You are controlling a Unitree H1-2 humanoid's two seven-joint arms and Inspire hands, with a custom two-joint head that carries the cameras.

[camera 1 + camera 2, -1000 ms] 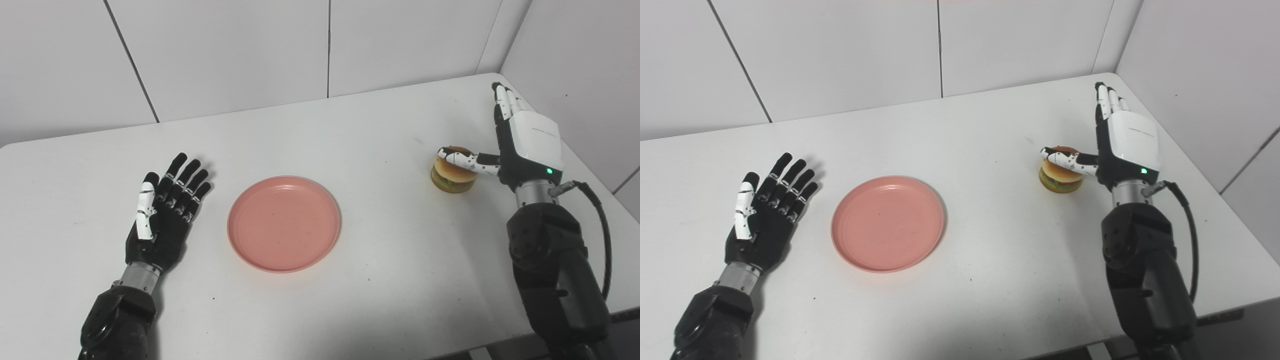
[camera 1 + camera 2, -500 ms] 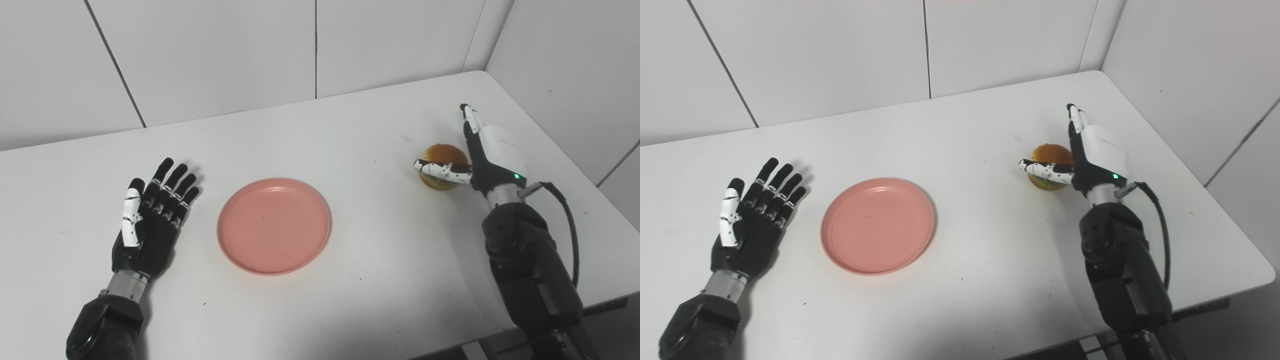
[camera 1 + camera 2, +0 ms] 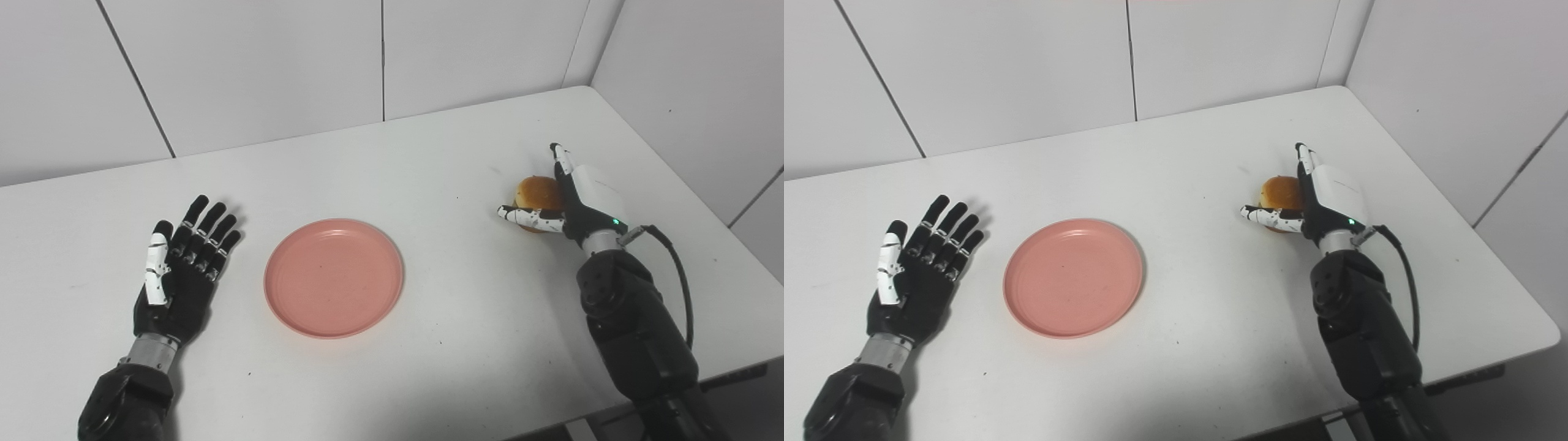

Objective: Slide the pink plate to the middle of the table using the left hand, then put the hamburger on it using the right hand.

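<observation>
Bench (image 3: 429, 159) surface is white and set into a corner of pale panelled walls. Pink plate (image 3: 334, 277) lies flat near the middle of the bench, right way up, with nothing on it. Left hand (image 3: 180, 269) rests on the bench just to the left of the plate, apart from its rim, palm side showing, fingers spread and pointing away from the robot; it has hold of nothing. Hamburger (image 3: 538, 195) sits on the bench well to the right of the plate, toward the right edge, with its brown bun top showing and its lower part hidden behind the thumb. Right hand (image 3: 582, 196) stands on edge immediately to the right of the hamburger, white back plate facing right with a green light lit near the wrist. Its fingers (image 3: 1304, 160) are extended straight along the far right flank of the bun, and its thumb (image 3: 530, 216) reaches leftward across the near side of the hamburger. The hand is spread wide, cupping the hamburger from two sides rather than clamping it; whether palm or thumb actually touches the bun cannot be determined. Black cable (image 3: 677, 269) loops from the right wrist alongside the forearm.
</observation>
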